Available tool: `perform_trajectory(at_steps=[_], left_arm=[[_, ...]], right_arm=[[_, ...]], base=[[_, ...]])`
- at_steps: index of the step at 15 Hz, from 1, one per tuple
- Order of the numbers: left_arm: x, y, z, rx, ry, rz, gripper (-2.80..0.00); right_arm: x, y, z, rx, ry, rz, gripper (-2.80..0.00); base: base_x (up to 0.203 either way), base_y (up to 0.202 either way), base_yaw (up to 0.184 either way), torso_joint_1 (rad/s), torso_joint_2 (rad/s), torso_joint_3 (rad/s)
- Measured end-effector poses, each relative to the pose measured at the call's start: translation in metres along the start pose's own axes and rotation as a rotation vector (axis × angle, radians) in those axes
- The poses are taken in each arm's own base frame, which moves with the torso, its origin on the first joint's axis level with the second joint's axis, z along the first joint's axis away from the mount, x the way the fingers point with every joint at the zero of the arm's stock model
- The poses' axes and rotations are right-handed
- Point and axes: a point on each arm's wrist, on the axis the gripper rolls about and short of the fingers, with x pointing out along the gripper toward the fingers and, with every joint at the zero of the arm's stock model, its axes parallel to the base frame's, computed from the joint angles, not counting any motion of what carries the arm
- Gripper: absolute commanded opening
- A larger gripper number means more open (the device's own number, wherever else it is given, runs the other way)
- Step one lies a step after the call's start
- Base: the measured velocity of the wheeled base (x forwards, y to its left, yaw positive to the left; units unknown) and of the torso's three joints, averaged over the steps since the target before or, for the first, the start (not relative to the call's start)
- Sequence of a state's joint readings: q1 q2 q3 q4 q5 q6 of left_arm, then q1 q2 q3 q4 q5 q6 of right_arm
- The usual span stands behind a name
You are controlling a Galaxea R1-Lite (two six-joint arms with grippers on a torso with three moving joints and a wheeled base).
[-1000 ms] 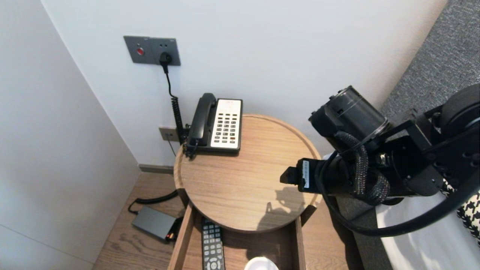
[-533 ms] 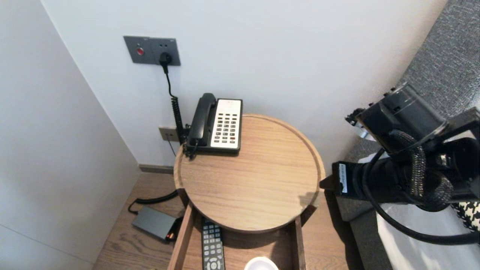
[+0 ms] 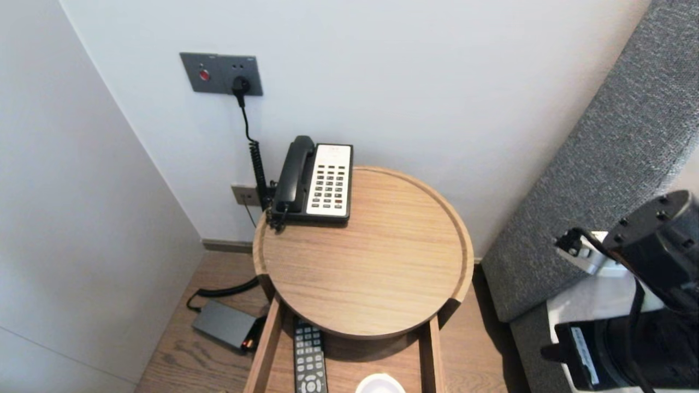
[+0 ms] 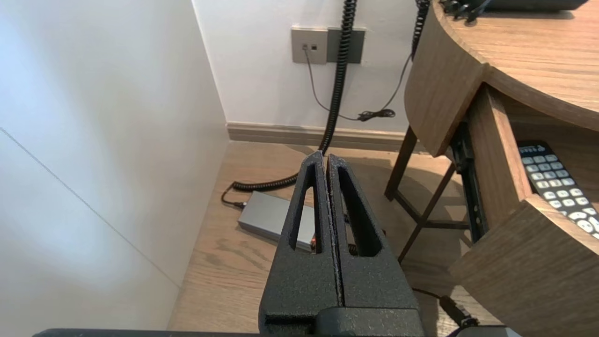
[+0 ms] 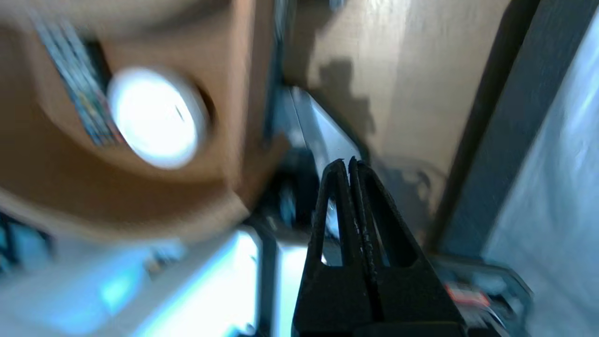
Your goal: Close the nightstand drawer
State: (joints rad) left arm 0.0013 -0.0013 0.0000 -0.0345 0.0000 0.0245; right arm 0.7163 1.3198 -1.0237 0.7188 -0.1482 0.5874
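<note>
My right arm hangs low at the right, beside the bed and clear of the round wooden table. In its wrist view my right gripper is shut with nothing in it, pointing down past the open drawer's corner, with a white round object off to one side. My left gripper is parked over the floor left of the table, shut and empty. The open drawer under the table holds a black remote and the white round object.
A black and white desk phone sits at the table's back left, its thin cord running to the lower wall socket. A grey power box lies on the floor on the left. A grey padded headboard rises on the right.
My right arm has pulled back from over the table's right edge, moving right and down to the lower right corner of the head view. The left arm has not moved.
</note>
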Motion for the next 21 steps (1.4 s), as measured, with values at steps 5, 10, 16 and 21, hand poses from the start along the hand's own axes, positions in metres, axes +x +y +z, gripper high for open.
perform_trajectory(at_steps=[5, 10, 16, 21], left_arm=[[0.0, 0.0, 0.0, 0.0, 0.0, 0.0, -2.8], [0.0, 0.0, 0.0, 0.0, 0.0, 0.0, -2.8], [0.0, 0.0, 0.0, 0.0, 0.0, 0.0, -2.8], [0.0, 0.0, 0.0, 0.0, 0.0, 0.0, -2.8]], right_arm=[[0.017, -0.001, -0.039, -0.205, 0.149, 0.022, -2.8], [0.029, 0.021, -0.065, -0.369, 0.282, 0.085, -2.8], [0.042, 0.034, -0.077, -0.436, 0.411, 0.156, -2.8], [0.064, 0.057, -0.085, -0.495, 0.41, 0.196, -2.8]], base=[[0.0, 0.0, 0.0, 0.0, 0.0, 0.0], [0.0, 0.0, 0.0, 0.0, 0.0, 0.0], [0.0, 0.0, 0.0, 0.0, 0.0, 0.0], [0.0, 0.0, 0.0, 0.0, 0.0, 0.0]])
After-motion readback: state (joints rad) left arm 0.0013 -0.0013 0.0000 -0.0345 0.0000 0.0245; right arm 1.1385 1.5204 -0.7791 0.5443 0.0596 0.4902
